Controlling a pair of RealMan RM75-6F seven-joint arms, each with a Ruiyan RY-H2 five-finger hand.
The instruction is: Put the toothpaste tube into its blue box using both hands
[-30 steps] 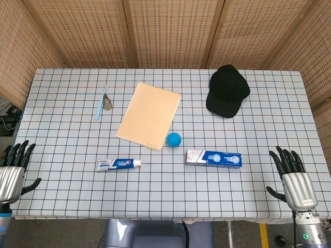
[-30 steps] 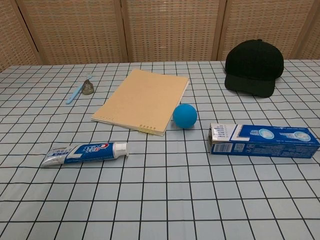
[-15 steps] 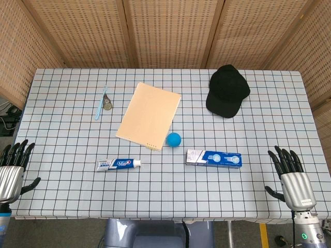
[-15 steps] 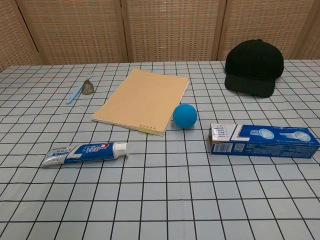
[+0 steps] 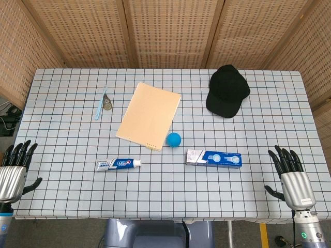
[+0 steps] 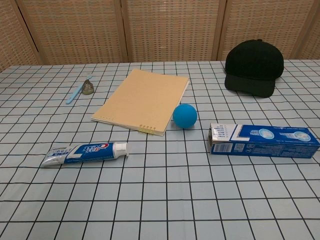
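Note:
The toothpaste tube [image 5: 118,164] [image 6: 85,152] lies flat near the table's front left, cap pointing right. Its blue box [image 5: 214,158] [image 6: 263,140] lies flat to the right, its near end facing the tube. My left hand [image 5: 11,174] hovers off the table's left front corner, fingers spread, holding nothing. My right hand [image 5: 290,178] hovers at the right front corner, fingers spread and empty. Both hands are far from the tube and box. Neither hand shows in the chest view.
A tan notebook [image 5: 149,115] [image 6: 142,100] lies mid-table with a blue ball [image 5: 174,139] [image 6: 185,116] at its front right corner. A black cap [image 5: 227,91] [image 6: 254,68] sits at the back right. A light-blue toothbrush [image 5: 101,106] [image 6: 77,91] lies at the back left.
Both hands have shifted only slightly at the table's front corners. The tube and box have not moved.

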